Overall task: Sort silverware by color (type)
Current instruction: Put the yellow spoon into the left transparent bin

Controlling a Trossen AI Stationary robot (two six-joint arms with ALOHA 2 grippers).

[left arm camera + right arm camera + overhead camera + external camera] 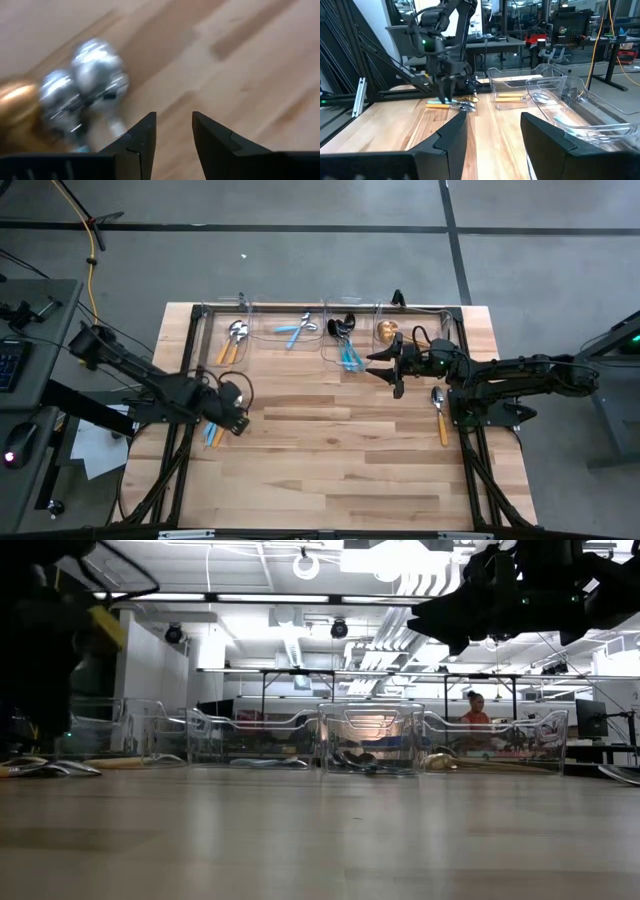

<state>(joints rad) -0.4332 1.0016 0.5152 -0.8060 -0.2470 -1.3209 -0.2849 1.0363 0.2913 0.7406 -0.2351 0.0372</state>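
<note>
Loose silverware (213, 432) lies in a small pile near the table's left edge; two silver spoon heads (95, 70) and a gold piece (15, 105) show in the left wrist view. My left gripper (236, 420) hangs just above and beside the pile, pointing down, open (172, 145), with nothing between its fingers. One orange-handled spoon (440, 412) lies flat on the table at the right. My right gripper (388, 366) hovers level above the table in front of the bins, open (492, 130) and holding nothing.
A row of clear bins (320, 330) stands along the far edge, holding orange-handled (233, 340), light-blue-handled (295, 328), black and blue (345, 348) and gold (385, 332) pieces. Black frame rails (190, 370) run along both table sides. A person (476, 708) sits in the room behind.
</note>
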